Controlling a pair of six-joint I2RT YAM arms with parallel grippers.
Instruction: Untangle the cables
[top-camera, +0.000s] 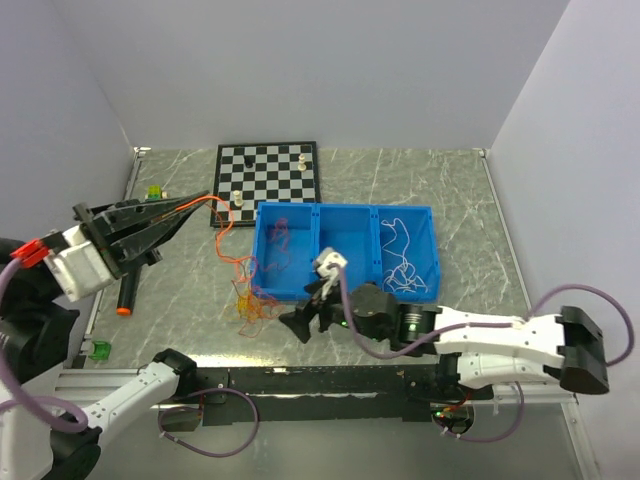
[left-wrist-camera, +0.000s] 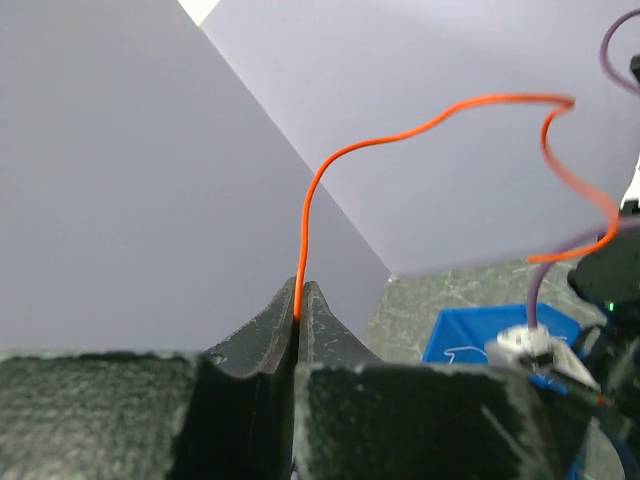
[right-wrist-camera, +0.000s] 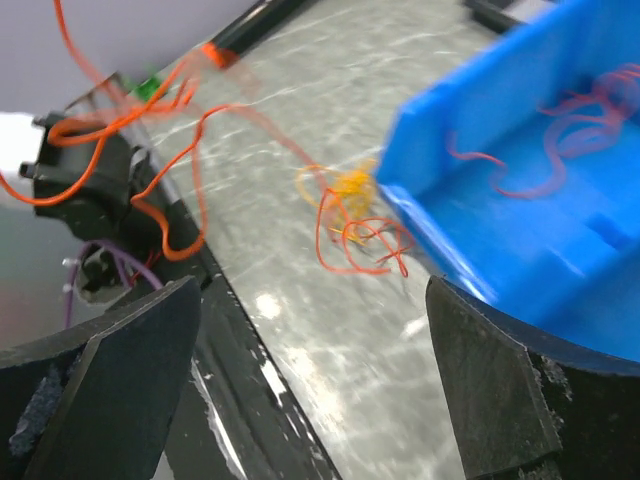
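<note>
We find the left gripper (top-camera: 203, 201) clamped on one orange cable (left-wrist-camera: 400, 135), which runs down to the tangle of cables (top-camera: 250, 295), orange, red and yellow. The tangle lies on the table (top-camera: 450, 190), just beside the front left corner of the blue tray (top-camera: 345, 207). The right gripper (right-wrist-camera: 312, 300) hangs near the tray's front wall, jaws wide apart and empty; a red cable (top-camera: 278, 240) lies in the left compartment and a white cable (top-camera: 400, 255) in the right.

Right wrist view smeared: blue bin (right-wrist-camera: 450, 200) cut off at right edge, orange cable (right-wrist-camera: 120, 120) fuzzy. Tangle (top-camera: 248, 298) left of bin blurred, strands only partly separable. Left tool (left-wrist-camera: 300, 305) hides cable's pinched end.
</note>
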